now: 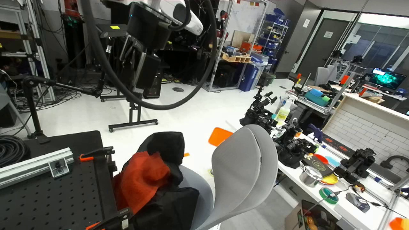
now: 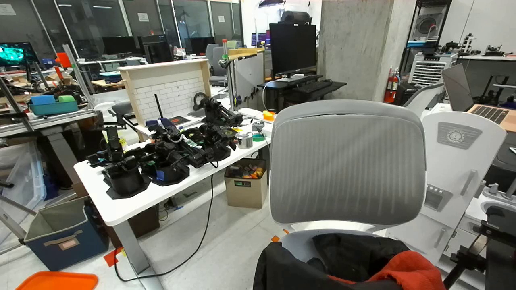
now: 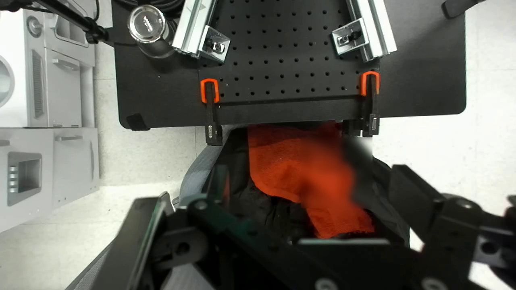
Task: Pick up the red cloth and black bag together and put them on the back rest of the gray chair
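The red cloth (image 1: 144, 179) lies crumpled on top of the black bag (image 1: 169, 206), on the seat of the gray chair (image 1: 239, 169). The chair's tall back rest (image 2: 348, 165) has nothing on it. The cloth (image 2: 413, 269) and bag (image 2: 278, 266) are partly cut off by the frame's lower edge in that exterior view. My gripper (image 1: 137, 75) is in the air above the cloth and bag, touching neither. In the wrist view my gripper (image 3: 318, 187) has its fingers wide apart, with the cloth (image 3: 274, 169) and bag (image 3: 262, 205) below between them.
A black perforated table (image 1: 48, 201) stands against the seat side, with orange-tipped clamps (image 3: 210, 108) reaching over its edge, metal rails (image 3: 195, 24) and a glass jar (image 3: 149, 30). A black cable loop (image 1: 166, 107) hangs by the arm. A white desk (image 2: 169, 193) holds small black robot arms.
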Motion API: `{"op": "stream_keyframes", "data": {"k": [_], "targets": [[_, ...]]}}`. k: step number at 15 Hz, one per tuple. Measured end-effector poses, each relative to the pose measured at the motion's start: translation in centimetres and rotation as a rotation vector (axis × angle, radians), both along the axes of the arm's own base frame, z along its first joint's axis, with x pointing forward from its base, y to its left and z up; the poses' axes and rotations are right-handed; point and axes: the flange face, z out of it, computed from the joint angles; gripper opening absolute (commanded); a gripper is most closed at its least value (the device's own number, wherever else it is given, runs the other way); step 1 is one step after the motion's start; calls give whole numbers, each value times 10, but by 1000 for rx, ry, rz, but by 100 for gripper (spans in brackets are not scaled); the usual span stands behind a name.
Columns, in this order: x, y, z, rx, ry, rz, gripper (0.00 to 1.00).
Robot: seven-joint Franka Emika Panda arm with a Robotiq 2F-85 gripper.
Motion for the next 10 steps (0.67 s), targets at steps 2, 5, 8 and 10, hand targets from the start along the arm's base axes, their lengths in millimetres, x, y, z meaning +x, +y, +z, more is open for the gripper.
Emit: {"op": "stream_keyframes", "data": {"k": [2,5,8,10], "targets": [[0,0,0,0,0,0,100],[2,0,0,-1,-6,0,100],[29,-1,18,-7,-74,10,100],[61,2,40,-12,-144,39,100]]}}
